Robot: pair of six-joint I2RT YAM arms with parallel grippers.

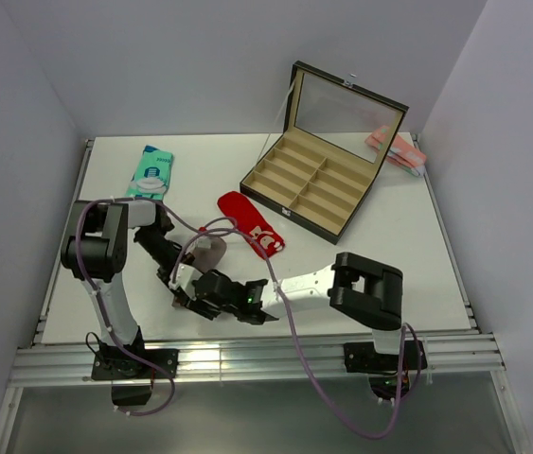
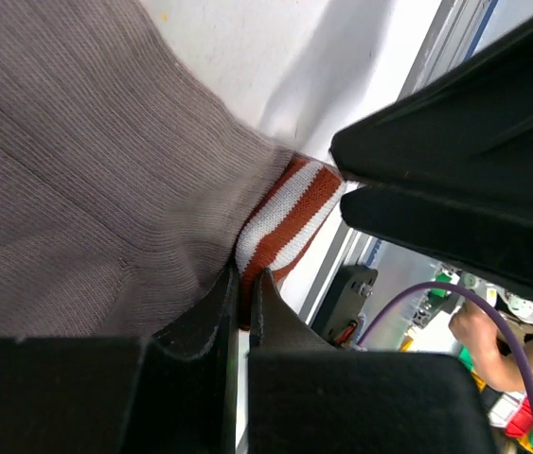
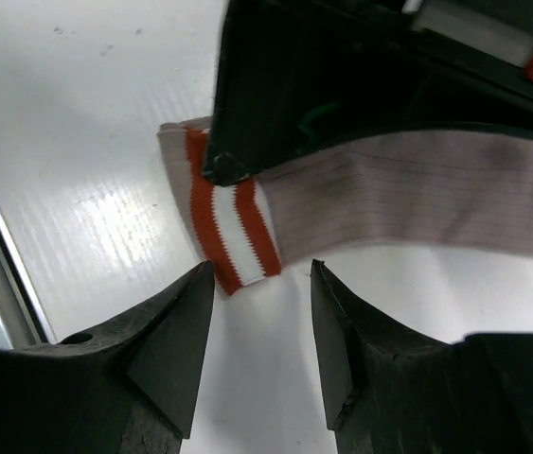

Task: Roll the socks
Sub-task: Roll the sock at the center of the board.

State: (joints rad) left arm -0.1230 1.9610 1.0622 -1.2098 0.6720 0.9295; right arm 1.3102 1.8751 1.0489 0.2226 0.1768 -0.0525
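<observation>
Lying flat near the table's (image 1: pixel 380 255) middle in the top view, one red sock (image 1: pixel 252 225) shows its white emblem and runs from 11 to 5 o'clock. At its 7 o'clock, well towards the near edge, is the held sock (image 1: pixel 211 251), which looks greyish-mauve here. Its red-and-white striped cuff (image 3: pixel 233 227) lies on the white surface beside the front rail.

The left gripper (image 2: pixel 243 301) is clamped on this held sock (image 2: pixel 86 170) at the cuff (image 2: pixel 290 222). Its fingers (image 2: pixel 211 317) are pressed nearly together, with fabric bunched at their tips.

The right gripper (image 3: pixel 261 322) faces it from 3 o'clock. Its fingers (image 3: pixel 167 350) stand apart with only bare table between them, and the cuff sits just past their tips without touching them. From the right wrist, the left gripper (image 3: pixel 342 85) covers the cuff's upper part, and the held sock (image 3: pixel 417 199) stretches away towards 3 o'clock.

In the top view the two meet near the front edge, left gripper (image 1: pixel 179 282) and right gripper (image 1: pixel 198 303) close together.

Farther out, an open box (image 1: pixel 323 184) with compartments stands at the red sock's 2 o'clock, lid raised. A pink bundle (image 1: pixel 397 149) lies beyond the box. A teal sock (image 1: pixel 151 170) lies at 10 o'clock.
</observation>
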